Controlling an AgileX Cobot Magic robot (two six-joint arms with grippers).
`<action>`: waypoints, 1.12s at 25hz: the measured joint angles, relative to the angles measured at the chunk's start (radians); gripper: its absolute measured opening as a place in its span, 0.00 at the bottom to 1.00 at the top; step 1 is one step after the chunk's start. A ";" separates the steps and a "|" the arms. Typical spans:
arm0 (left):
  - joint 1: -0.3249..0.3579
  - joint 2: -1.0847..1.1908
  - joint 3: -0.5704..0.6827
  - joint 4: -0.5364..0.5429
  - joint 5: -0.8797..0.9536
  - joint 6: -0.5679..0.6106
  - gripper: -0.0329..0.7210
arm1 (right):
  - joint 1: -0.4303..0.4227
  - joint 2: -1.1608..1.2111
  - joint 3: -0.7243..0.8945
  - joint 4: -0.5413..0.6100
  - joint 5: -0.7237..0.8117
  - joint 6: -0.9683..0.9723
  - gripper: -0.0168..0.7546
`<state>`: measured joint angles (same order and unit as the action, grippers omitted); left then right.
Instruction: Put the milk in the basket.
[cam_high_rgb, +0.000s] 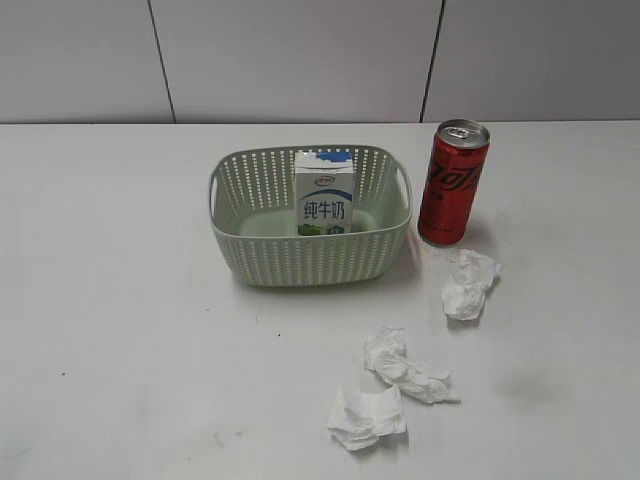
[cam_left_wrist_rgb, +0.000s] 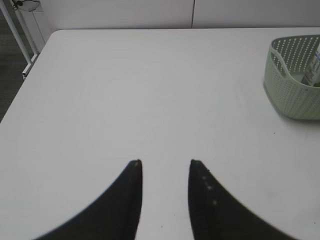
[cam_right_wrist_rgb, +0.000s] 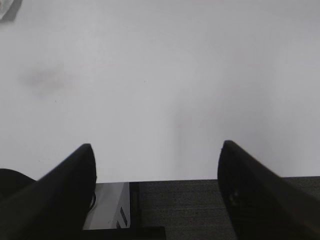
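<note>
I see the milk (cam_high_rgb: 323, 195) standing upright inside the basket (cam_high_rgb: 310, 256), toward its far wall, with a red can (cam_high_rgb: 453, 183) just right of the basket and three crumpled tissues (cam_high_rgb: 405, 367) nearer on the table (cam_high_rgb: 120, 300). My left gripper (cam_left_wrist_rgb: 165, 163) hangs parted and empty over bare table left of the basket. My right gripper (cam_right_wrist_rgb: 156, 146) is spread wide with nothing held, at the table's near edge.

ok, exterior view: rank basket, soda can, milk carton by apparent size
1. basket, clearly the widest.
2. and 3. soda can and milk carton: unsure. The can looks taller, but the basket's front wall hides the carton's base.
</note>
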<state>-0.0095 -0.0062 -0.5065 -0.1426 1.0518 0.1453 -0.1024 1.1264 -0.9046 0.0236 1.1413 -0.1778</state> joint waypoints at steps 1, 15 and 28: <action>0.000 0.000 0.000 0.000 0.000 0.000 0.36 | 0.000 -0.042 0.039 0.000 -0.010 0.000 0.78; 0.000 0.000 0.000 0.000 0.000 0.000 0.36 | 0.000 -0.550 0.392 -0.003 -0.079 -0.001 0.77; 0.000 0.000 0.000 0.000 0.000 0.000 0.36 | 0.000 -0.927 0.396 -0.007 -0.092 0.001 0.77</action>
<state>-0.0095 -0.0062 -0.5065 -0.1426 1.0518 0.1453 -0.1024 0.1995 -0.5090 0.0168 1.0489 -0.1772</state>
